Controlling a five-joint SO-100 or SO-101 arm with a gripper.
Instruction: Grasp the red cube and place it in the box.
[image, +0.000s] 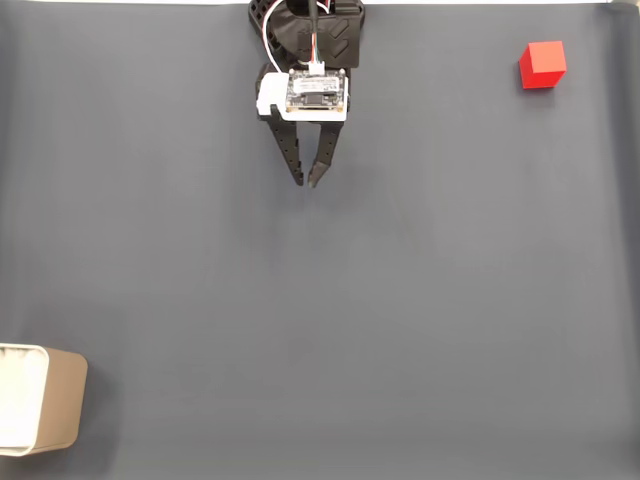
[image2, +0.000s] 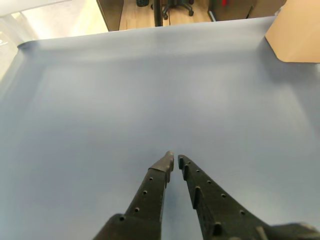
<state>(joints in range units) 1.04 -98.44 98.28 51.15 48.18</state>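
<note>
Fixed view
- End effector (image: 309, 181): we see it near the top middle, tips pointing down the picture. Its two fingers are almost together, with just a thin gap at the tips, and nothing is between them.
- Cube (image: 542, 65): it sits on the gray desk (image: 400, 300) in the top right corner, well apart from the end effector.
- Box (image: 38, 412): it stands at the bottom left edge, open side up, partly cut off by the picture's edge. It is far from both the cube and the end effector.
- Step: we think the job is just starting. The cube is not yet held.

Wrist view
- End effector (image2: 174, 159): we see two dark fingers coming up from the bottom, tips nearly touching, holding nothing.
- Desk (image2: 100, 100): bare gray mat lies ahead of the tips.
- Box (image2: 297, 30): we think the tan shape at the top right is its side, but we cannot be sure.

How the cube will handle
- Feel: we guess it is light and stiff, with flat, plain faces that should not slip much.
- Where to hold: we would open the fingers wider than the cube and pinch two opposite flat sides, near the middle.
</note>
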